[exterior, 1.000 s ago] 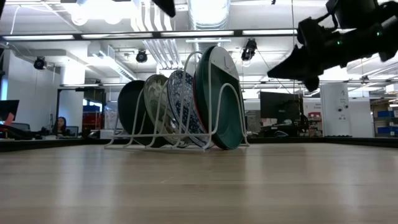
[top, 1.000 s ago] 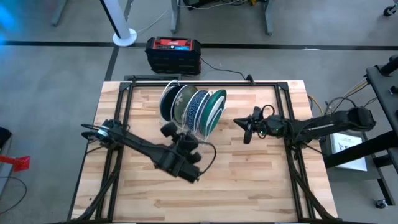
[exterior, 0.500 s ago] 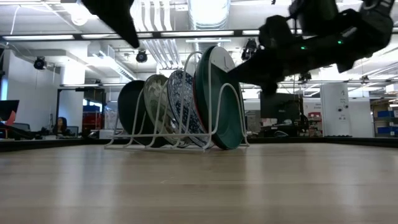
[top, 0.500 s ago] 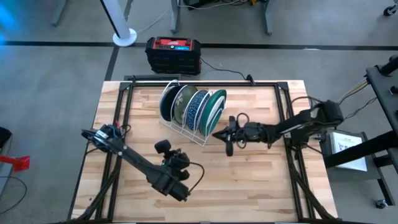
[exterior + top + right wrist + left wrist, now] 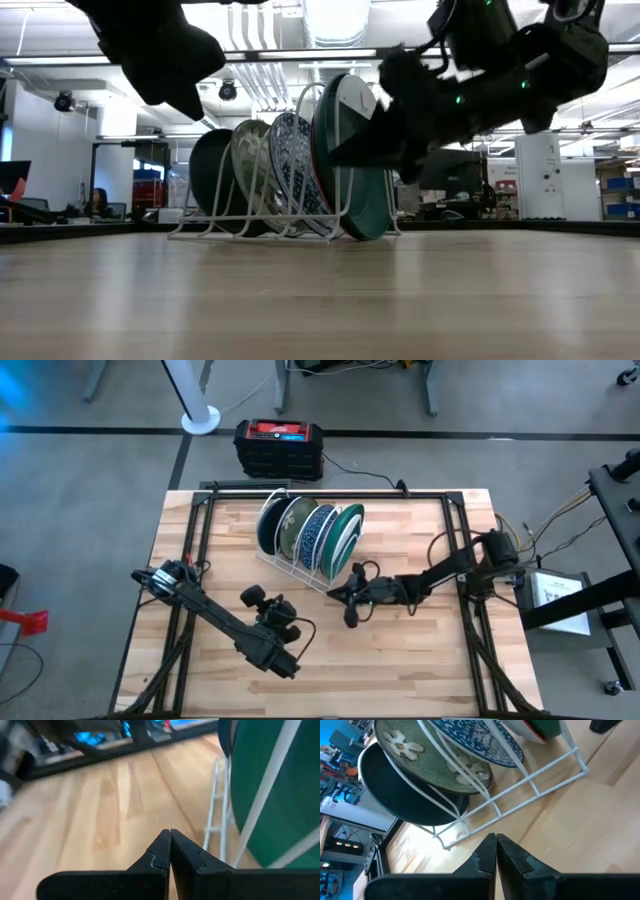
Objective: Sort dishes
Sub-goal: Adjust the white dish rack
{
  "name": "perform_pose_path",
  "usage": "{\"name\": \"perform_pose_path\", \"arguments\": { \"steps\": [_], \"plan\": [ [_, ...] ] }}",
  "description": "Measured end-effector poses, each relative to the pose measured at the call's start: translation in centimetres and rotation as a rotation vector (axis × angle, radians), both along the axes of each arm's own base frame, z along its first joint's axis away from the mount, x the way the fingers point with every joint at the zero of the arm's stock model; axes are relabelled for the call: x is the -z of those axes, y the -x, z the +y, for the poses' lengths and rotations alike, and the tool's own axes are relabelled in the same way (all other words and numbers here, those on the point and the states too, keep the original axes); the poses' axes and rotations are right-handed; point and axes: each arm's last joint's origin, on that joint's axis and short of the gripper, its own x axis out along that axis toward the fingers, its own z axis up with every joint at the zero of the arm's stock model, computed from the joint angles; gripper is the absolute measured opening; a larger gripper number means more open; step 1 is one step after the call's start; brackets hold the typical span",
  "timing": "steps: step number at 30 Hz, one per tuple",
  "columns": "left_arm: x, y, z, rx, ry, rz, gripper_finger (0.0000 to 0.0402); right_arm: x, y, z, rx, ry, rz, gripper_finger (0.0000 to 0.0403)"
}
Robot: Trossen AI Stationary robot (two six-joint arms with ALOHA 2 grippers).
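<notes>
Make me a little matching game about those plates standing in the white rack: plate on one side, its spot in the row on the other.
Plates:
1. teal plate
2. olive plate
3. blue plate
4. green plate

Spots:
A. end of the rack nearest the right gripper
B. opposite end
C. beside the teal one
D. next to the red-and-white plate

Pairs: 1-B, 2-C, 3-D, 4-A
</notes>
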Motion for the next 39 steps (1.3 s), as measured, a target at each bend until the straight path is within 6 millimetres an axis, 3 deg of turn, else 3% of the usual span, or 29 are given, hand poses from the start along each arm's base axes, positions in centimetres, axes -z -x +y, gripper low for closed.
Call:
{"name": "perform_pose_path", "arguments": {
  "steps": [9,21,39],
  "plan": [
    [0.1,-0.1,0.0,0.006,-0.007,-0.021,0.0,2.3,-0.7,-0.3,0.189,0.059,0.105,0.0],
    [0.2,0.0,0.1,0.006,-0.025,-0.042,0.0,2.3,-0.4,-0.9,0.336,0.128,0.135,0.0],
    [0.2,0.0,0.0,0.006,-0.025,-0.043,0.0,2.5,0.0,-3.8,0.479,0.171,0.201,0.0]
  ]
}}
